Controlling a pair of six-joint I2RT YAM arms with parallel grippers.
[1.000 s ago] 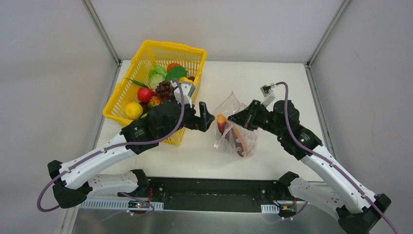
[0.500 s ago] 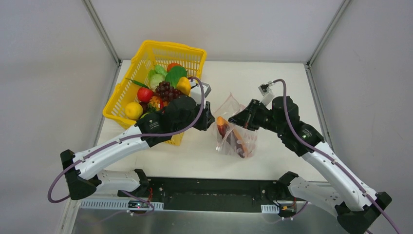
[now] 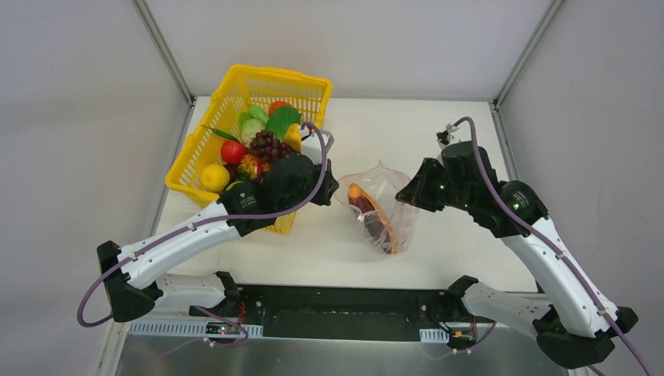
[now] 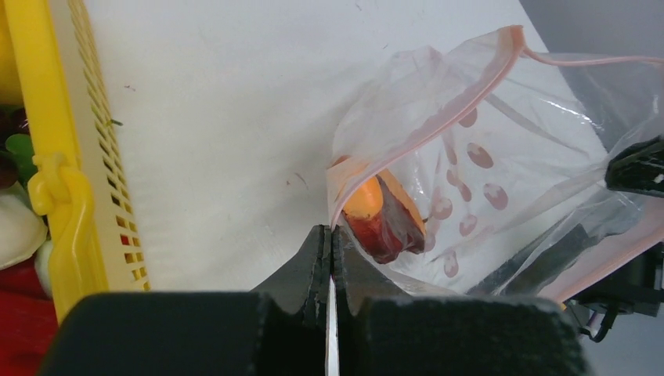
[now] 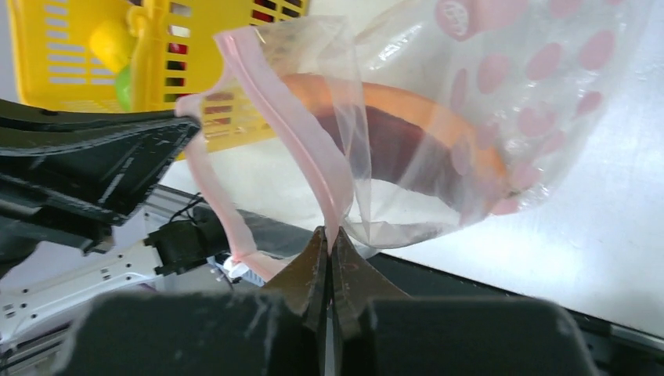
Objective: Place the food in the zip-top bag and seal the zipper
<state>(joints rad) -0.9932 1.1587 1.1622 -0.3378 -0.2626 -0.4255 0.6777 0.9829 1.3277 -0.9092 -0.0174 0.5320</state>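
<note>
A white, smooth worktop (image 3: 438,133) lies between plain grey walls with metal corner rails. One yellow plastic mesh basket (image 3: 235,82) sits at the far left. It holds toy food with glossy moulded surfaces: one purple grape cluster (image 3: 265,144), one lemon (image 3: 214,177), leafy greens (image 3: 252,121) and a round red piece (image 3: 232,151). Other items in the basket are partly covered by the left arm and cannot be counted. One zip-top bag (image 3: 391,192), made of clear crinkled film printed with pink dots, is at mid-worktop between the two tools, with its mouth gaping. The zipper (image 4: 468,90) is a thin pink-red strip that curves along the mouth and is not pressed together. The left tool (image 4: 329,235) has its jaws fully closed, pinching the bag's mouth edge at its left end. The right tool (image 5: 329,239) has its jaws fully closed, pinching the zipper strip on the opposite side. Inside the bag lies elongated orange and dark red food (image 3: 368,207). The creased film blurs it, so whether it is one piece or two cannot be determined.
</note>
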